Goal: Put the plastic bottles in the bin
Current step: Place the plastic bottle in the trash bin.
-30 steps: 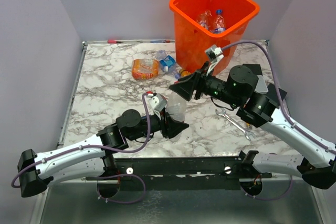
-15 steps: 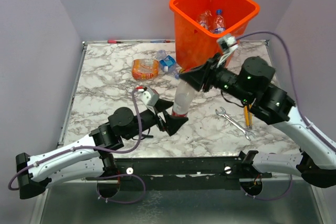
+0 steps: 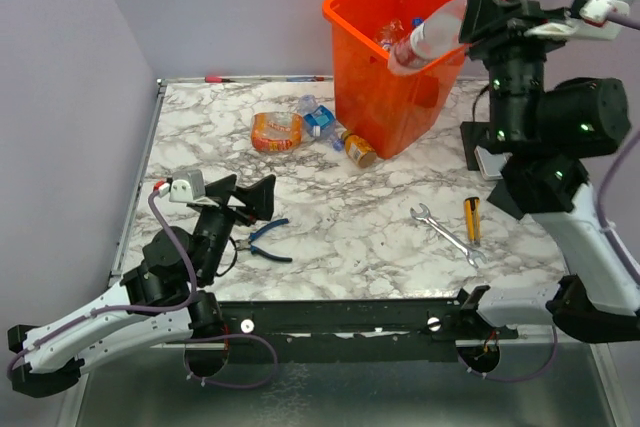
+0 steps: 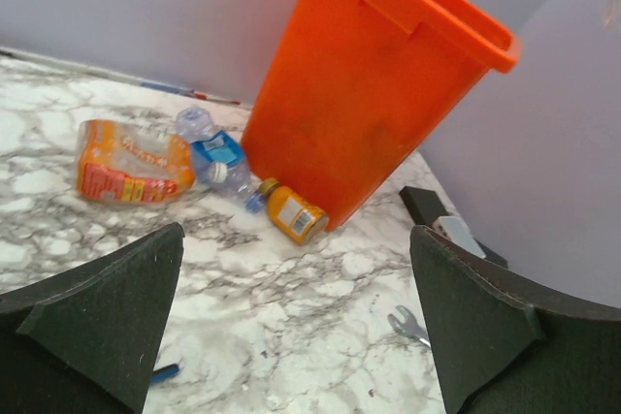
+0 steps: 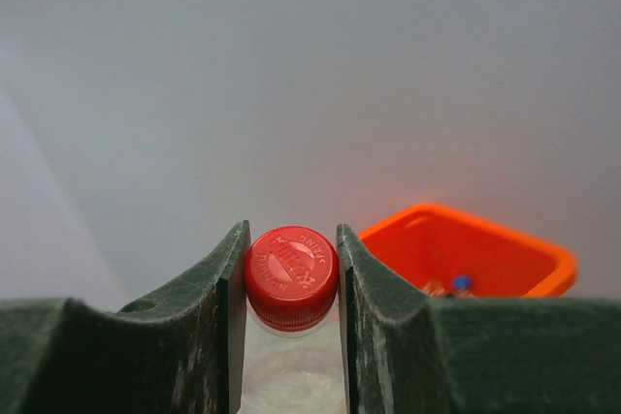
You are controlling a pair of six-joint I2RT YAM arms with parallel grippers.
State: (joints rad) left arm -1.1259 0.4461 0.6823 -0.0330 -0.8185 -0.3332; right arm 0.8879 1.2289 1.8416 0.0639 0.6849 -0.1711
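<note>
above the far right corner of the tabletop (image 3: 330, 202), in the top view, the right claw (image 3: 470, 13) is up high. it pinches the neck end of a clear bottle (image 3: 428, 39). the bottle tilts down over the rim of the orange bin (image 3: 370, 87). two more bottles (image 3: 392, 35) lie inside the bin. the bin stands at the far edge, right of the middle. three bottles lie on the tabletop just left of the bin: a squashed orange bottle (image 3: 277, 131), a blue-label bottle (image 3: 318, 118) and a small yellow bottle (image 3: 358, 150). the left claw (image 3: 243, 192) hangs well above the tabletop, left of the middle. its two fingers are spread wide with nothing between them. the blue-handled pliers (image 3: 262, 238) lie on the tabletop below it. a steel wrench (image 3: 445, 235) lies near the near edge on the right.

in the left wrist view, the left claw (image 4: 291, 336) is wide open and empty, and bare tabletop shows between its fingers. past it lie the squashed orange bottle (image 4: 126, 160), the blue-label bottle (image 4: 219, 157) and the small yellow bottle (image 4: 294, 216), which is just beside the foot of the bin (image 4: 378, 94).

in the right wrist view, the right claw (image 5: 290, 259) squeezes the red cap (image 5: 291, 283) of the clear bottle from both sides. the bottle's body hangs below the cap. the bin (image 5: 485, 254) sits lower down to the right, with bottles inside.
</note>
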